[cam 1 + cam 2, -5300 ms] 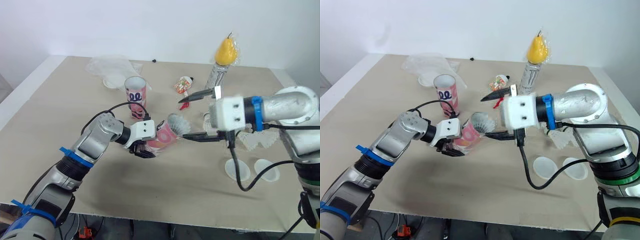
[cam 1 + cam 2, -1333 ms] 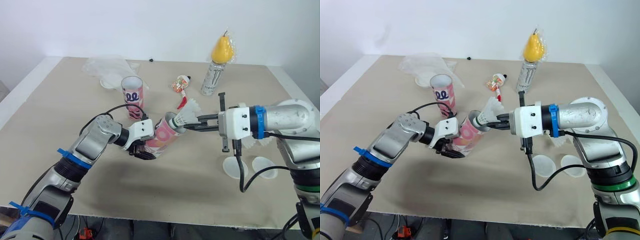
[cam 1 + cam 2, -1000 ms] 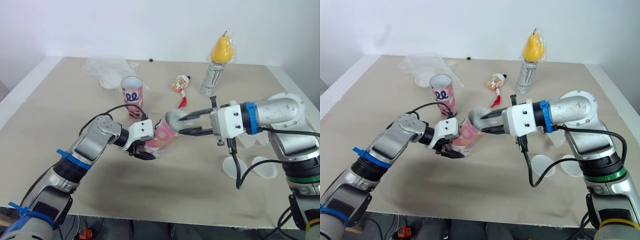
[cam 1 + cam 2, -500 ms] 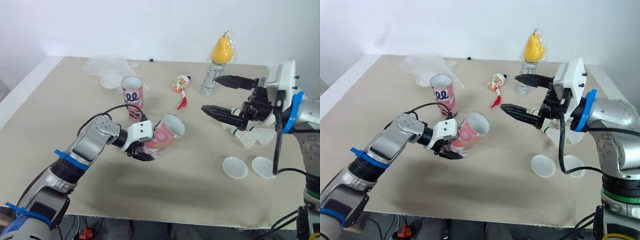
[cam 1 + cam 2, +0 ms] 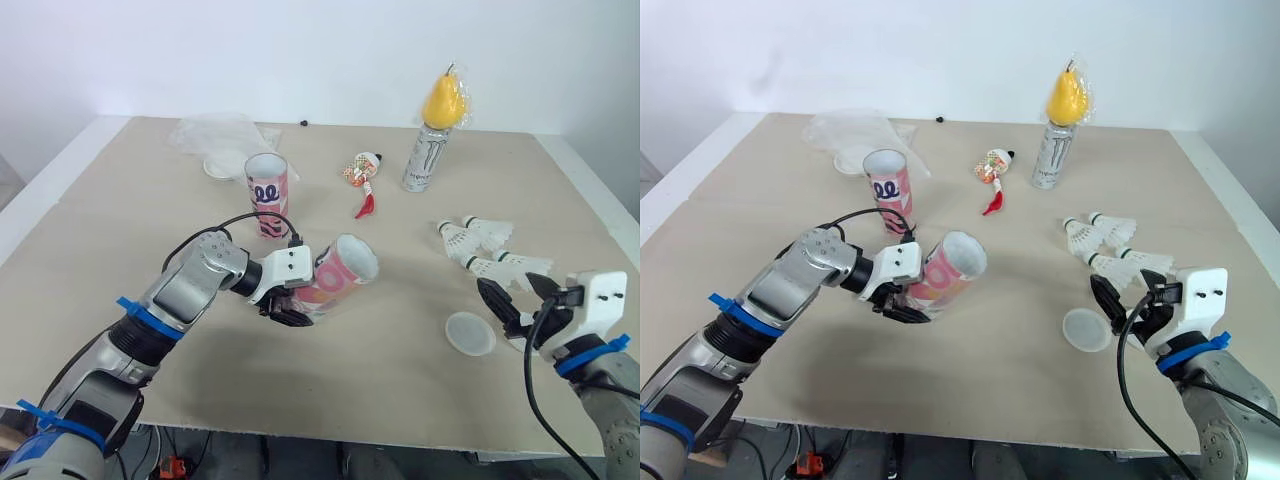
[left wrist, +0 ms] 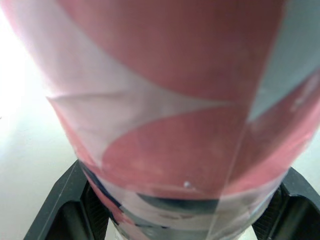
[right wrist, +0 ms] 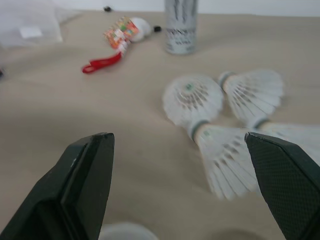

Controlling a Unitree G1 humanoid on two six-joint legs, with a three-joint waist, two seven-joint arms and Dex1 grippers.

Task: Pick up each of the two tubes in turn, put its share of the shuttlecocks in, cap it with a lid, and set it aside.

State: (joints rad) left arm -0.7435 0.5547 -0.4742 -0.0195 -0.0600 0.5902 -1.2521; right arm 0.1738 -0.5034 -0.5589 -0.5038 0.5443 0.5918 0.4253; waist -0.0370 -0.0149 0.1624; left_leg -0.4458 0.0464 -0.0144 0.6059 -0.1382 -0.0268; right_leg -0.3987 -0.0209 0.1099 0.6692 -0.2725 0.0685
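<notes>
My left gripper (image 5: 297, 300) is shut on a pink patterned tube (image 5: 337, 276), held tilted just above the table with its open mouth facing right. That tube (image 6: 165, 110) sits between the black fingers (image 6: 65, 205) in the left wrist view. A second pink tube (image 5: 268, 192) stands upright behind it. Loose white shuttlecocks (image 5: 478, 240) lie on the table at the right. My right gripper (image 5: 515, 300) hangs open and empty low at the front right, just in front of those shuttlecocks (image 7: 194, 100). A round white lid (image 5: 469, 333) lies to its left.
A drink can (image 5: 424, 162) with a yellow pear (image 5: 447, 98) on top stands at the back. A red-and-white trinket (image 5: 364, 172) lies to its left. A crumpled plastic bag (image 5: 215, 131) and a small white dish (image 5: 220, 166) sit at the back left.
My right gripper pushed a shuttlecock into the held tube, let go, then drew back to the right and dropped low near the lid. The left gripper kept holding the tube.
</notes>
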